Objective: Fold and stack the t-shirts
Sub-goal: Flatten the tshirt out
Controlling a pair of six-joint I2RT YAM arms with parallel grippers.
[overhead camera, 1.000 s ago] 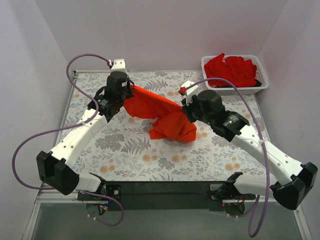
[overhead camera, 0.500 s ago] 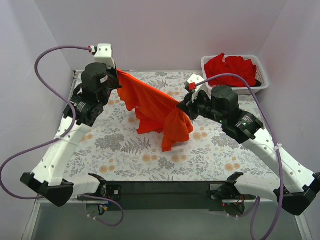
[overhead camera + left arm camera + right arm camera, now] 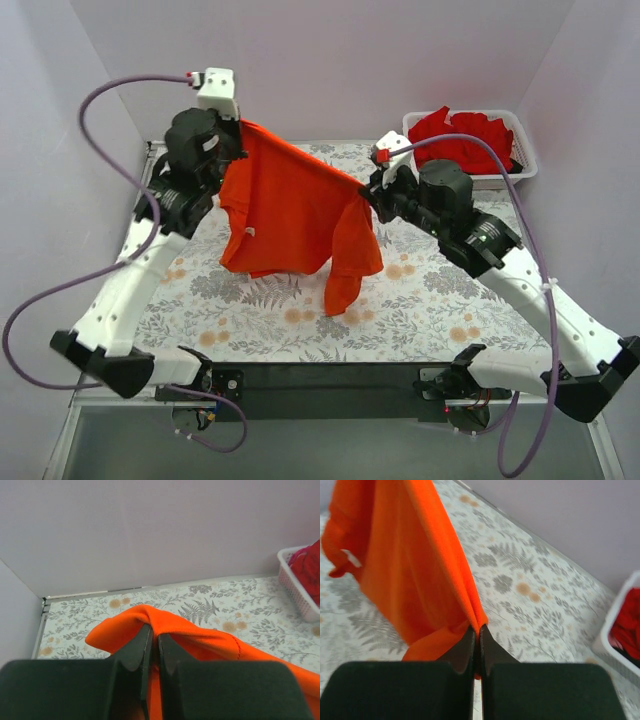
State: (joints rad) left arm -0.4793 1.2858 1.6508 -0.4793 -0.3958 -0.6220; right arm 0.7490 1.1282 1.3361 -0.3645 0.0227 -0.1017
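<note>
A bright orange-red t-shirt [image 3: 290,210] hangs spread in the air between my two arms, above the flower-patterned table. My left gripper [image 3: 240,125] is shut on its upper left edge; the left wrist view shows orange cloth [image 3: 200,640] pinched between the black fingers of that gripper [image 3: 154,632]. My right gripper [image 3: 366,190] is shut on the shirt's upper right edge, with the fabric [image 3: 415,580] draping away from the jaws [image 3: 478,632]. One sleeve end [image 3: 342,295] dangles low. Deeper red t-shirts [image 3: 462,138] lie heaped in the basket at the back right.
The white mesh basket [image 3: 524,176] stands at the table's far right corner, also seen in the left wrist view [image 3: 295,587] and the right wrist view [image 3: 615,625]. Walls enclose the table [image 3: 440,300] at the back and both sides. Purple cables loop beside each arm.
Both arms have lifted, raising the orange-red t-shirt off the table and spreading it from a bunched heap into a hanging sheet.
</note>
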